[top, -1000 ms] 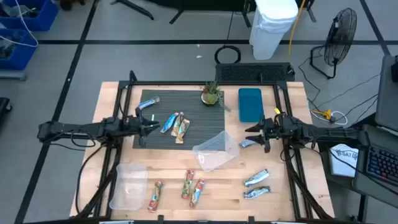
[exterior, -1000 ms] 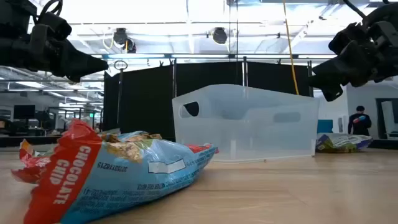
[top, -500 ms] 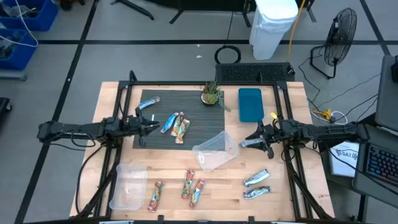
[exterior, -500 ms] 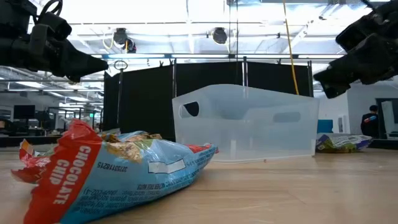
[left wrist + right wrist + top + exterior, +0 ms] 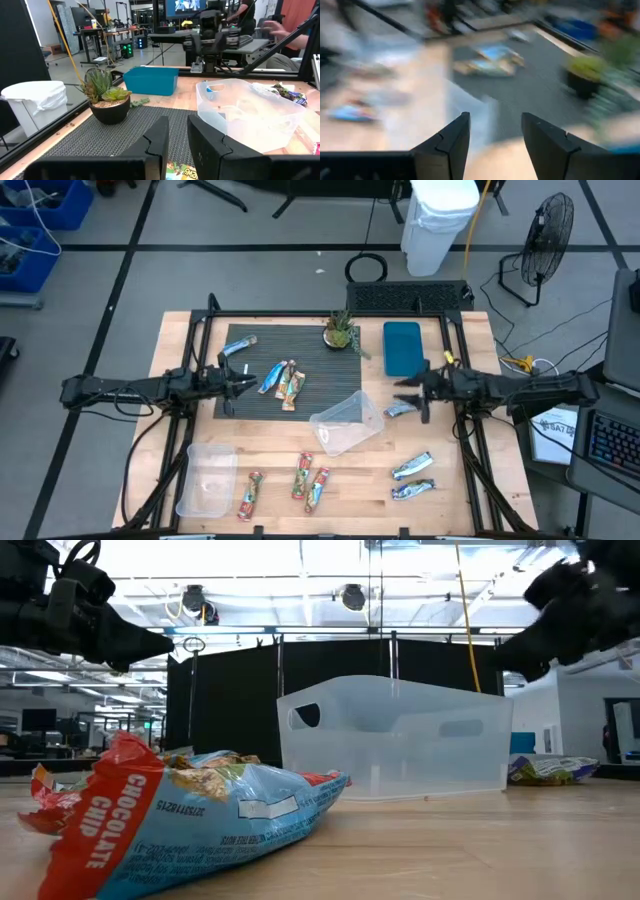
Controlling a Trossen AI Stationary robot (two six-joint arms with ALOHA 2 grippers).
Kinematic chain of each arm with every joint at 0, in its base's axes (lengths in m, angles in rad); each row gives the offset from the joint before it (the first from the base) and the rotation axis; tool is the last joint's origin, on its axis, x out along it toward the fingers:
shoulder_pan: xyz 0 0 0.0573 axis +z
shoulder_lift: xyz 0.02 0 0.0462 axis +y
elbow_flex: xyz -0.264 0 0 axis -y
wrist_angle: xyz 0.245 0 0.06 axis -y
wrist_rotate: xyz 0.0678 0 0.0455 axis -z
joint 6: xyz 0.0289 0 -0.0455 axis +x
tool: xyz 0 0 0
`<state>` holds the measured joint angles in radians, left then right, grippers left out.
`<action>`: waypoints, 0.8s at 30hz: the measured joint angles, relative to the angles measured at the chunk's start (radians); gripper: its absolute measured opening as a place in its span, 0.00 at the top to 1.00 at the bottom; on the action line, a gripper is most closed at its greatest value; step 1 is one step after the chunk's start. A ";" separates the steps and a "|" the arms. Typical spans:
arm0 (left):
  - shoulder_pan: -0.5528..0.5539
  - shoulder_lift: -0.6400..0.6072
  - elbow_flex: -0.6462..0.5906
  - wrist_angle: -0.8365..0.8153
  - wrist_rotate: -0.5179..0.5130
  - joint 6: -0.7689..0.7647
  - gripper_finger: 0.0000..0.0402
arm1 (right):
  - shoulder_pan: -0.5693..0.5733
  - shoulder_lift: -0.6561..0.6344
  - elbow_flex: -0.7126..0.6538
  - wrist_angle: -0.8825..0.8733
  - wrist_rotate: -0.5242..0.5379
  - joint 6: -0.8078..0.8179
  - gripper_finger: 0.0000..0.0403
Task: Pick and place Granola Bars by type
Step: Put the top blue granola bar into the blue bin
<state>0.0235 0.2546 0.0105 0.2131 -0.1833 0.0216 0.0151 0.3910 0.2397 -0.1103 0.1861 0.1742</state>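
Note:
Wrapped granola bars lie flat in groups. Four are on the dark mat [image 5: 285,370]: one [image 5: 240,346] and a group of three. Three orange-red-green bars [image 5: 302,478] lie near the table's near edge, and two silvery-blue ones [image 5: 412,477] at the near right. One silvery-blue bar [image 5: 398,410] lies just off my right gripper [image 5: 410,393], which hovers open above the table, also in the low view [image 5: 512,648]. My left gripper [image 5: 247,385] hangs over the mat's left part, its fingers [image 5: 160,135] a narrow gap apart, holding nothing.
A clear tub [image 5: 345,423] lies tilted mid-table and shows in the low view as tub [image 5: 395,735]. A second clear tub [image 5: 205,478] sits at the near left. A potted plant [image 5: 340,332] and a teal box [image 5: 402,347] stand at the far side.
My right gripper dipped toward the table's near edge over the single silvery-blue bar, then swung back toward the far edge and rose. The bar stayed where it lay. The right wrist picture is smeared by this motion.

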 joint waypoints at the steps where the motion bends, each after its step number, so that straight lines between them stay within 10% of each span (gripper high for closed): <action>1: 0.000 0.000 0.000 0.000 0.000 0.000 0.81 | 0.000 0.035 0.027 -0.049 0.023 0.009 0.58; 24: 0.000 0.000 0.000 0.000 0.000 0.000 0.81 | 0.000 0.521 0.211 -0.515 -0.098 0.350 0.41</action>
<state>0.0235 0.2546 0.0105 0.2131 -0.1831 0.0216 0.0151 0.9122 0.4511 -0.6251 0.0882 0.5238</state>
